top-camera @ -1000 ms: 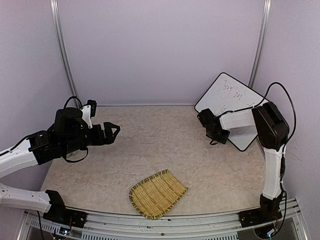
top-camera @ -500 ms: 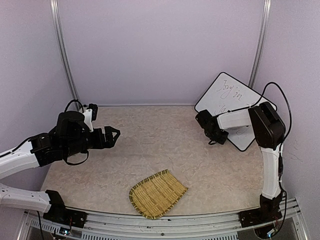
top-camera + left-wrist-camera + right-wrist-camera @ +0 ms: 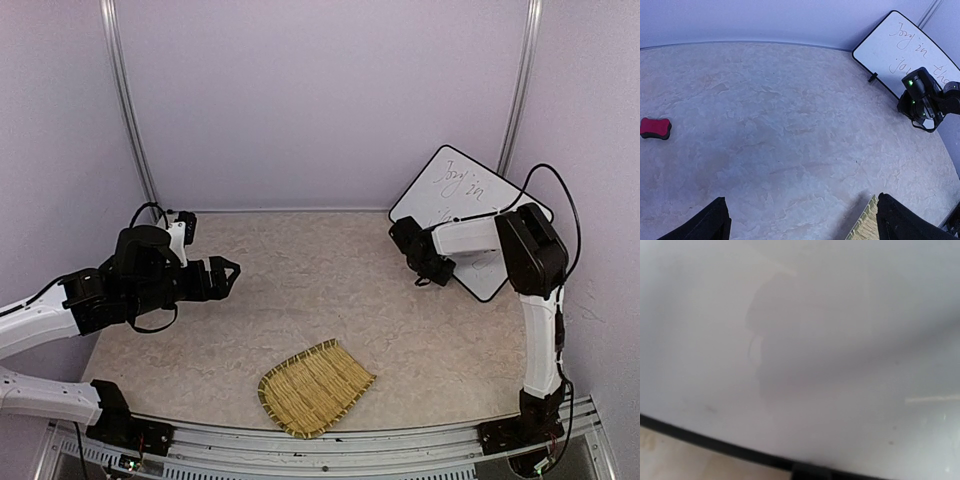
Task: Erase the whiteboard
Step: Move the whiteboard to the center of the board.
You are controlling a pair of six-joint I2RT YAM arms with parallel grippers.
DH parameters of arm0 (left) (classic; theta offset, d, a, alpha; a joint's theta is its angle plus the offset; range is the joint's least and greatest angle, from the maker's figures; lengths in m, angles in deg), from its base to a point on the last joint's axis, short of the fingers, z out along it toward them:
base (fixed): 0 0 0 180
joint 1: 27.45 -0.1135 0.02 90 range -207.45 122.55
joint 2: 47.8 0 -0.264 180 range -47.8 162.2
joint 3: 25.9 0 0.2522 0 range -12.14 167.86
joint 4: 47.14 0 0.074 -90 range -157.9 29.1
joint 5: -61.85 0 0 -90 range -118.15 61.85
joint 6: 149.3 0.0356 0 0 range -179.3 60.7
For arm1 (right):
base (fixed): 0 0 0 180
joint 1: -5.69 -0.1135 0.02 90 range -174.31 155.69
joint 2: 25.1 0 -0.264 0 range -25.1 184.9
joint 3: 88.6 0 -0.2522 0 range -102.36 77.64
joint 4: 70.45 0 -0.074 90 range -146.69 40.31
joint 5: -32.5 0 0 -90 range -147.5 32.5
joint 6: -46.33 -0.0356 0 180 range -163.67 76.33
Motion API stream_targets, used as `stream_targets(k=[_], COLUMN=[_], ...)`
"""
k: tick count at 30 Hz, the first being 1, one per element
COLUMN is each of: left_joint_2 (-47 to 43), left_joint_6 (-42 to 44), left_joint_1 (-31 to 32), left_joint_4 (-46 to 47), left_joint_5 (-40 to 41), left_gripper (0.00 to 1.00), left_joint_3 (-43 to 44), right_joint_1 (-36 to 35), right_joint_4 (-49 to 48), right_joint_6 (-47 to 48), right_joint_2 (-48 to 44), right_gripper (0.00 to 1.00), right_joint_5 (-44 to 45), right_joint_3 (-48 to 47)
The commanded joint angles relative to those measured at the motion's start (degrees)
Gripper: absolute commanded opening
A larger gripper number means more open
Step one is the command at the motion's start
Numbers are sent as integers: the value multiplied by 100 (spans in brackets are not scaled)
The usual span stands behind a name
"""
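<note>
The whiteboard (image 3: 470,205) leans against the back right wall with dark handwriting on it, and also shows in the left wrist view (image 3: 910,50). My right gripper (image 3: 432,270) is at its lower left edge, close to the board. The right wrist view holds only the blurred white surface (image 3: 805,340) and the black rim (image 3: 715,442), so the jaws are hidden. My left gripper (image 3: 228,272) hangs open over the left of the table, with nothing between its fingers (image 3: 710,222). A red and black eraser (image 3: 655,128) lies on the table far to its left.
A woven straw mat (image 3: 315,387) lies near the front edge, its corner showing beside my left gripper's right finger (image 3: 867,225) in the left wrist view. Metal posts (image 3: 128,110) stand at the back corners.
My right gripper has shifted a little to the left along the whiteboard's lower edge. My left arm has eased slightly down and right, still open.
</note>
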Motion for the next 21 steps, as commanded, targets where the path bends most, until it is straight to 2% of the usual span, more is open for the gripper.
stream_targets(k=[1, 10, 21], left_joint_2=[-82, -83, -82], left_joint_6=[86, 69, 43], left_joint_1=[37, 37, 37], left_joint_4=[87, 91, 103], left_joint_5=[56, 56, 56], left_gripper=[99, 99, 99], left_joint_3=[-44, -62, -71], right_joint_1=[-33, -63, -326], right_joint_4=[73, 49, -189], right_joint_6=[13, 60, 287], right_joint_2=[176, 194, 112], right_gripper=[14, 0, 0], right_joint_5=[122, 25, 33], right_joint_3=[-115, -59, 92])
